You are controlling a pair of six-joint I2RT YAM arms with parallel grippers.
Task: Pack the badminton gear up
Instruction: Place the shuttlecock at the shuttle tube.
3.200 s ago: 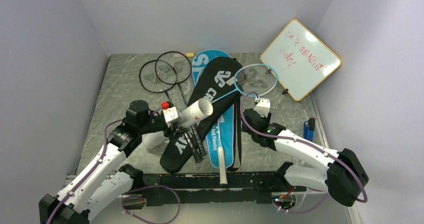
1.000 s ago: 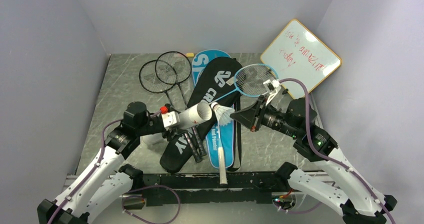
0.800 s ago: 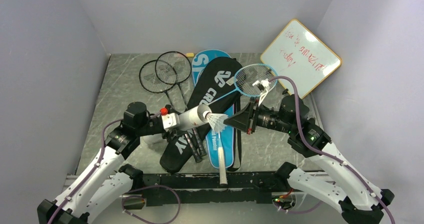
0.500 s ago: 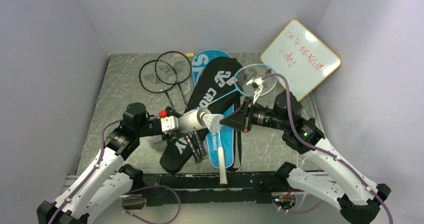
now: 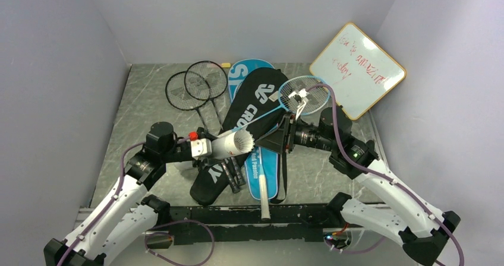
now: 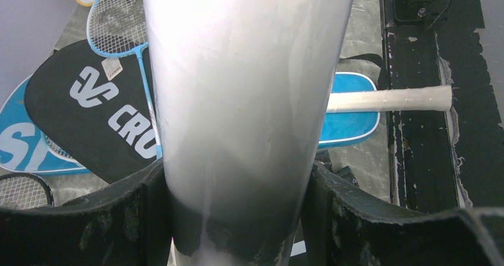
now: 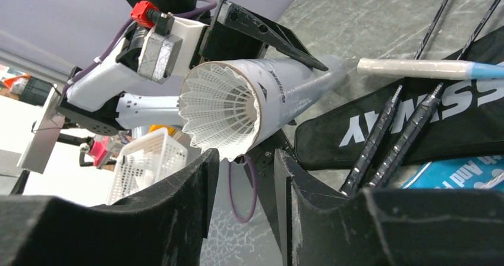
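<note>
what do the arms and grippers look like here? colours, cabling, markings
White shells, black joints and a purple cable on left arm and right arm alike. Black, scuffed wedge fingers on left gripper and right gripper. White block with red knob at the left wrist. No readable markings.

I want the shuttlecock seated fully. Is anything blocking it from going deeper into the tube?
Nothing visible does. The shuttlecock sits in the mouth of the white tube, which the left pincer grips; the tube's inside is hidden behind the feathers.
</note>
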